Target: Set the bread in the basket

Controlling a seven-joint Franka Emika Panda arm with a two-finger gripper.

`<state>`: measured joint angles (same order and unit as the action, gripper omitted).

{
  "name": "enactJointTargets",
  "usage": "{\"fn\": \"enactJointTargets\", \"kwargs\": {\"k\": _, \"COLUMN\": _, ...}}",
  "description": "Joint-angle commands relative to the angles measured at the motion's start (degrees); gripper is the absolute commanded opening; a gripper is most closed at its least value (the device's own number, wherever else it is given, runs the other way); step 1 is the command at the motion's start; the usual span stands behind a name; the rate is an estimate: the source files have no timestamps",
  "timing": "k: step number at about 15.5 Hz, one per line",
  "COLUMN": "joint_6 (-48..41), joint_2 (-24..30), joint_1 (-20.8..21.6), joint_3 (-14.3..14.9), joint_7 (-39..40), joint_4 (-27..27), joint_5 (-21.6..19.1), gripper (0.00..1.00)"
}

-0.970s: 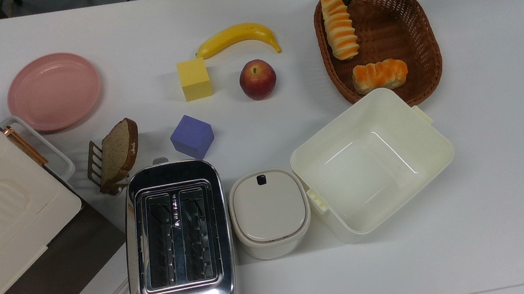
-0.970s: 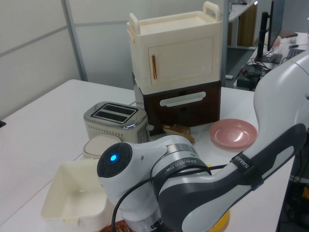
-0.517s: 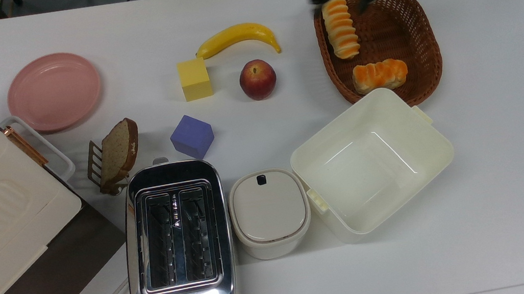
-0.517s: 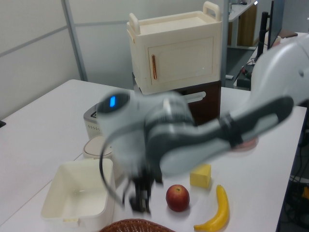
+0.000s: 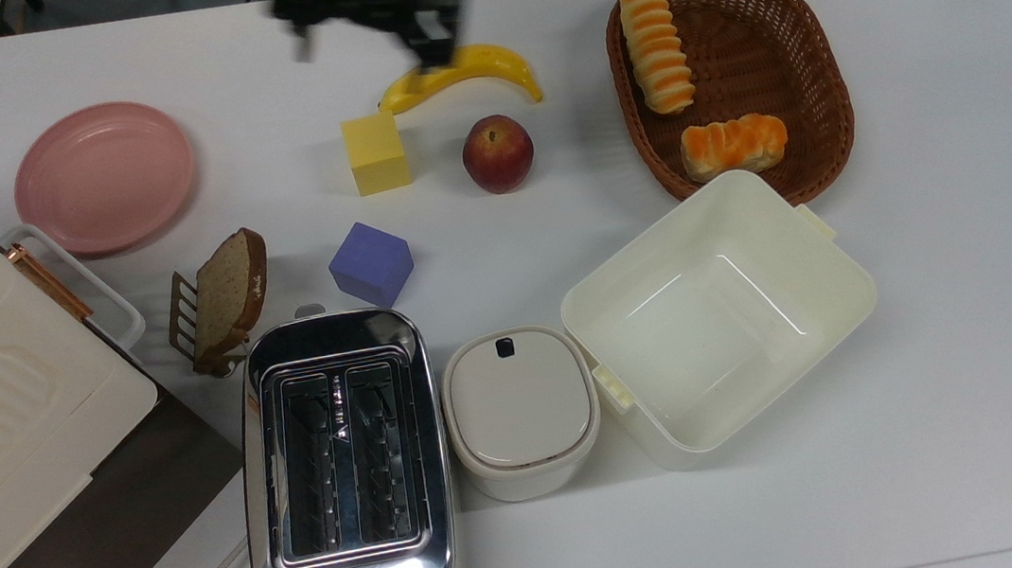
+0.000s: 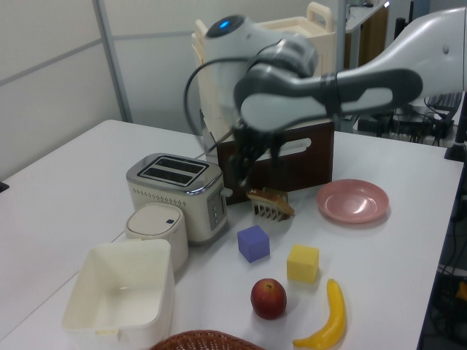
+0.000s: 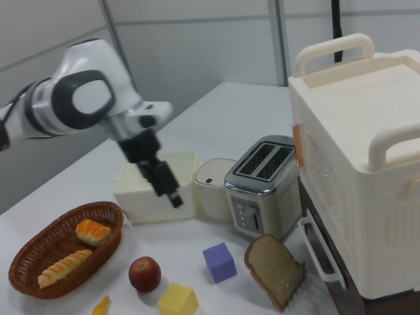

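The bread (image 5: 657, 50) is a long loaf striped orange and cream. It lies loose inside the dark wicker basket (image 5: 823, 57) along the basket's left wall in the top view, and it lies low in the basket (image 7: 39, 248) as the bread (image 7: 64, 268) in the right view. My gripper (image 5: 368, 35) hangs in the air far to the top view's left of the basket, just beyond the banana (image 5: 481, 63). It is open and holds nothing. The gripper (image 6: 255, 162) hovers in front of the cabinet in the left view, and the gripper (image 7: 165, 185) is in front of the cream container in the right view.
A short orange roll (image 5: 733, 146) also lies in the basket. On the table are an apple (image 5: 498, 152), a yellow cube (image 5: 375, 153), a purple cube (image 5: 370, 263), a pink plate (image 5: 104, 176), a bread slice on a rack (image 5: 228, 297), a toaster (image 5: 343, 464), a lidded pot (image 5: 520, 411) and a cream container (image 5: 837, 303).
My gripper has swept from the basket's far edge, beside the bread, to the top view's left, ending over the banana. The bread stays lying in the basket.
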<state>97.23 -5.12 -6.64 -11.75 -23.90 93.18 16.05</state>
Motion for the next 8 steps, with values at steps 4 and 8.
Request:
{"fn": "enactJointTargets", "kwargs": {"k": 4, "joint_6": -0.5, "joint_2": 3.7, "joint_1": -3.1, "joint_3": 4.9, "joint_7": 9.6, "joint_4": 0.1, "joint_5": -7.6, "gripper": 1.00}}
{"fn": "enactJointTargets", "kwargs": {"k": 8, "joint_6": -0.5, "joint_2": 3.5, "joint_1": 0.2, "joint_3": 6.9, "joint_7": 9.0, "joint_4": 0.1, "joint_5": -9.5, "gripper": 1.00}}
